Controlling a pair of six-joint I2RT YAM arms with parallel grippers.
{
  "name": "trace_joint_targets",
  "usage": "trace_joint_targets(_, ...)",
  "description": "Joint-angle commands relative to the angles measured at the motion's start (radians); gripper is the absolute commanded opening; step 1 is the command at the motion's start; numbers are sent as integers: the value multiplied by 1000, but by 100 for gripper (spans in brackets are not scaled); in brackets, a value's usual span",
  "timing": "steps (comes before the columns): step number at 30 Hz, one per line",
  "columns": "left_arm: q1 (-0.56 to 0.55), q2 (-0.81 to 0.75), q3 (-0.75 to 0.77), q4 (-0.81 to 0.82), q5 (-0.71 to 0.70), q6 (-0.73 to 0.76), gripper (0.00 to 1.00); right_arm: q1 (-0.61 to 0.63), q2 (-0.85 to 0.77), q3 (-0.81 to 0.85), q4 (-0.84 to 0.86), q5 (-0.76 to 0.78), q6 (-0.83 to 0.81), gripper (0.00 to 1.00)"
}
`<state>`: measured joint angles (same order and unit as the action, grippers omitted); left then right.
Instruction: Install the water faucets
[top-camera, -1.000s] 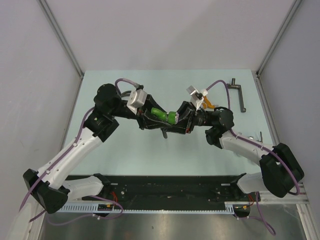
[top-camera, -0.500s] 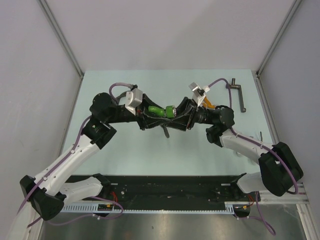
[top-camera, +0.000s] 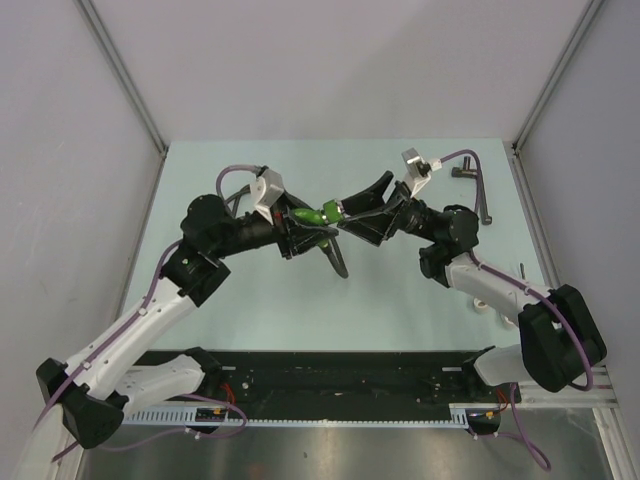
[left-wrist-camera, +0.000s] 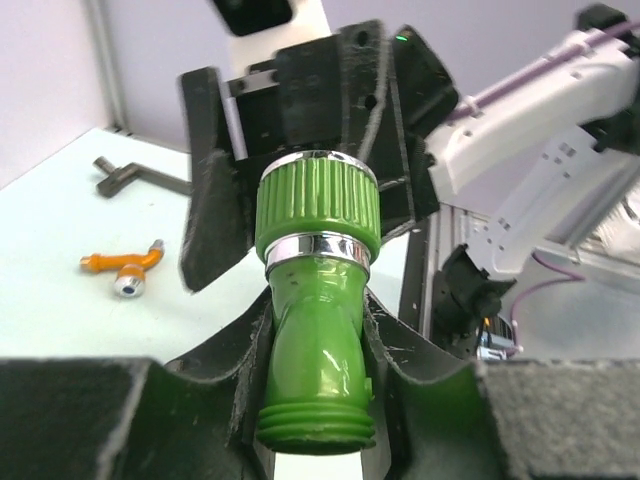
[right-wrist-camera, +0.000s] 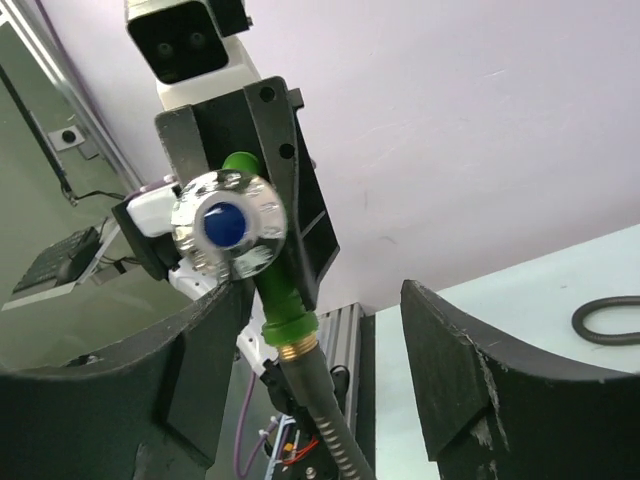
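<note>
The green water faucet (left-wrist-camera: 316, 330) is clamped by its body in my left gripper (left-wrist-camera: 318, 365), held above the table. Its ringed silver end (right-wrist-camera: 228, 225) points at my right gripper (right-wrist-camera: 330, 380), which stands open, one finger on each side of the faucet and neither gripping it. A brass coupling joins the faucet's other end to a grey-black hose (right-wrist-camera: 322, 405). From above, the green faucet (top-camera: 312, 215) spans between the left gripper (top-camera: 298, 222) and the right gripper (top-camera: 362, 208). The orange water faucet (left-wrist-camera: 125, 270) lies on the table.
A dark metal bar tool (top-camera: 476, 186) lies at the table's back right. The hose's black loop (top-camera: 337, 260) hangs below the faucet and rests on the table (top-camera: 250, 290). Grey walls enclose the table on three sides.
The right gripper has opened and let go of the faucet's ringed end, drawing back a little to the right. The left gripper still holds the faucet and has turned it.
</note>
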<state>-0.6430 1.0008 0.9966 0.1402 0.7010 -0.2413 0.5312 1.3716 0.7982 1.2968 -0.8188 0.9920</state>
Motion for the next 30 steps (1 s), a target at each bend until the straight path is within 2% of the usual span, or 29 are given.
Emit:
trace_joint_targets(1, 9, -37, -16, -14, -202, -65, 0, -36, -26, -27, 285, 30, -18, 69)
trace_joint_targets(6, 9, -48, -16, -70, -346, -99, 0, -27, -66, -57, 224, 24, -130, 70)
trace_joint_targets(10, 9, -51, -18, -77, -390, -134, 0, 32, -134, -108, 60, 90, -346, 70)
trace_joint_targets(11, 9, -51, -18, -79, -388, -138, 0, 50, -152, -129, 24, 139, -475, 70)
trace_joint_targets(13, 9, -51, -16, -80, -393, -139, 0, 125, -207, -148, -95, 197, -614, 70)
trace_joint_targets(14, 9, -53, -15, -85, -400, -139, 0, 156, -230, -161, -137, 266, -753, 70)
trace_joint_targets(16, 9, -54, -15, -90, -408, -139, 0, 269, -276, -168, -254, 355, -907, 71)
trace_joint_targets(19, 9, -54, -15, -93, -411, -139, 0, 409, -295, -174, -333, 551, -1124, 70)
trace_joint_targets(22, 9, -56, -15, -94, -413, -145, 0, 493, -275, -194, -294, 754, -1256, 69)
trace_joint_targets(26, 11, -62, -12, -96, -416, -150, 0, 561, -208, -198, -240, 895, -1332, 61)
trace_joint_targets(30, 9, -68, -12, -99, -420, -151, 0, 599, -141, -209, -133, 1001, -1356, 57)
